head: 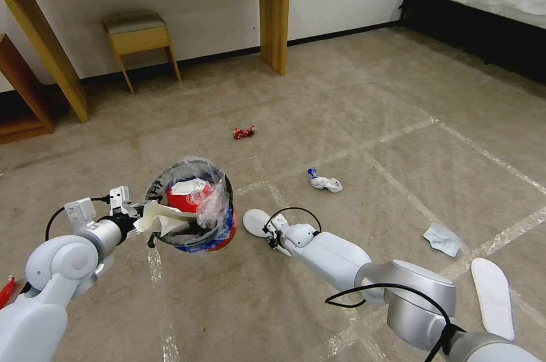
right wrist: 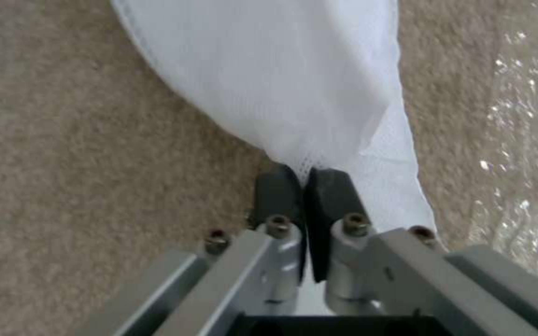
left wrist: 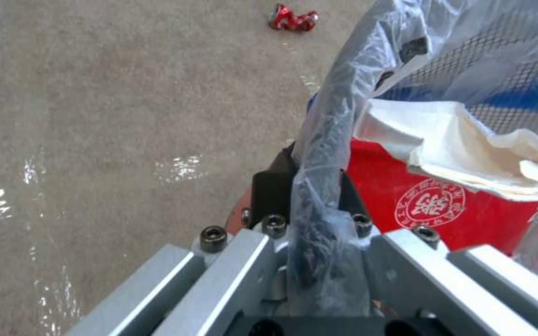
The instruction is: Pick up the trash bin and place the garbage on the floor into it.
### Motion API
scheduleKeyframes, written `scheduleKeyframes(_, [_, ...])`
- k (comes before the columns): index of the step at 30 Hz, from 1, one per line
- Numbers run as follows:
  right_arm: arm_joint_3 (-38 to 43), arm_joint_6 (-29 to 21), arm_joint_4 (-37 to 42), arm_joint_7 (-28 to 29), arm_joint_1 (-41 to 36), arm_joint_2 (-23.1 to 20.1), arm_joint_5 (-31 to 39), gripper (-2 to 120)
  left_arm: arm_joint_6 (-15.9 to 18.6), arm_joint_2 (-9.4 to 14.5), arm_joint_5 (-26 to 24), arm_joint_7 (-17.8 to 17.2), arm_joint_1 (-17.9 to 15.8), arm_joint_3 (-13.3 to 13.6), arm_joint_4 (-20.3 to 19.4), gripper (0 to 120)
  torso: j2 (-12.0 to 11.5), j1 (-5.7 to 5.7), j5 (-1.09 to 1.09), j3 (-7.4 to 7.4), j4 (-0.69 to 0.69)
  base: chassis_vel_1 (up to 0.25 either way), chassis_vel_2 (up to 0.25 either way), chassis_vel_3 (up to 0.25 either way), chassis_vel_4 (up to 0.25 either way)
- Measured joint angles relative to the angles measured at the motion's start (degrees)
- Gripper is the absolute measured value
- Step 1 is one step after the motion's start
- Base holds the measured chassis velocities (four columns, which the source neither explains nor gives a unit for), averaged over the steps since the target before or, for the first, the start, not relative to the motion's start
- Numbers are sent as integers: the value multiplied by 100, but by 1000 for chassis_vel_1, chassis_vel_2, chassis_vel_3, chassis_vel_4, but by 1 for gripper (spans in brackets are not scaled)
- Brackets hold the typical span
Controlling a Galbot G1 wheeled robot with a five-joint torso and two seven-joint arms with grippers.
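L gripper clamped on trash bin rim, bin off floor | R gripper pinching white slipper sole | floor: 2 soles, 1 red can, 1 tissue, 1 crumpled plastic piece | L wrist: red carton inside bin

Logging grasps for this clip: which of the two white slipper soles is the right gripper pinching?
The slipper sole beside the trash bin; the right gripper is shut on its edge. The other slipper sole lies untouched beside the right elbow.
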Motion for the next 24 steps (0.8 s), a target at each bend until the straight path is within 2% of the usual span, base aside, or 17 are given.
scheduleKeyframes(6, [-13,-16,294,183,51,-115,278,0,-1,15,1,20,-55,49,36,1,0,0,1,1,4,0,0,0,0])
scheduleKeyframes(11, [-221,-163,1310,568,288,-569,923,0,0,42,-4,69,-168,169,104,1,0,-1,2,1,5,0,0,0,0])
scheduleKeyframes(12, [-221,-163,1310,568,288,-569,923,0,0,42,-4,69,-168,169,104,1,0,-1,2,1,5,0,0,0,0])
scheduleKeyframes(14, [-320,-235,1980,845,468,-898,1252,0,6,98,-9,144,-247,241,177,1,1,-1,4,0,6,0,0,0,0])
scheduleKeyframes(15, [-320,-235,1980,845,468,-898,1252,0,6,98,-9,144,-247,241,177,1,1,-1,4,0,6,0,0,0,0])
scheduleKeyframes(17, [-328,-279,2560,1085,627,-1245,1476,0,26,164,-7,234,-310,295,260,1,1,-1,4,0,7,0,0,0,0])
scheduleKeyframes(18, [-328,-279,2560,1085,627,-1245,1476,0,26,164,-7,234,-310,295,260,1,1,-1,4,0,7,0,0,0,0])
scheduleKeyframes(21, [-47,-292,3062,1282,756,-1832,1555,0,85,252,-6,374,-384,405,379,1,1,-1,5,0,7,0,0,0,0])
scheduleKeyframes(22, [-47,-292,3062,1282,756,-1832,1555,0,85,252,-6,374,-384,405,379,1,1,-1,5,0,7,0,0,0,0])
scheduleKeyframes(23, [104,-271,3202,1323,790,-2089,1550,0,116,277,-28,439,-415,468,412,1,1,-1,5,0,7,0,0,0,0])
scheduleKeyframes(24, [297,-253,3386,1359,816,-2394,1550,0,136,295,-41,515,-462,538,457,1,1,-1,4,0,2,0,0,0,0])
